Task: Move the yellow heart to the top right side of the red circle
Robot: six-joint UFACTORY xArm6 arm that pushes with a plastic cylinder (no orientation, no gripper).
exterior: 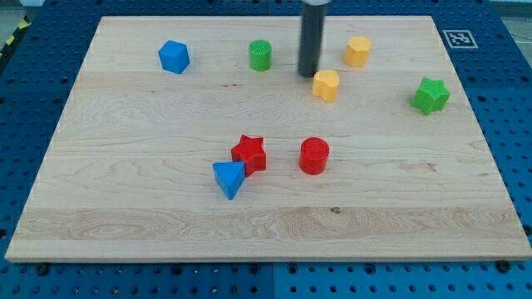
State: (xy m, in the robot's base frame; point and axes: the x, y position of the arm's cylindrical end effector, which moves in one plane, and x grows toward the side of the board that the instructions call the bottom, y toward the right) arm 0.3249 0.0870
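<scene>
The red circle (314, 155) sits near the middle of the wooden board (125, 208). A yellow block that looks like the heart (326, 85) lies above it, toward the view's top. My tip (308, 75) is just left of this yellow block, close to it; I cannot tell if they touch. The dark rod rises from the tip to the view's top edge. A second yellow block (358, 51), with a more angular shape, lies up and to the right of the first.
A green circle (260, 55) and a blue cube-like block (174, 56) lie at the top left. A green star (431, 95) is at the right. A red star (249, 153) and a blue triangle (229, 178) touch, left of the red circle.
</scene>
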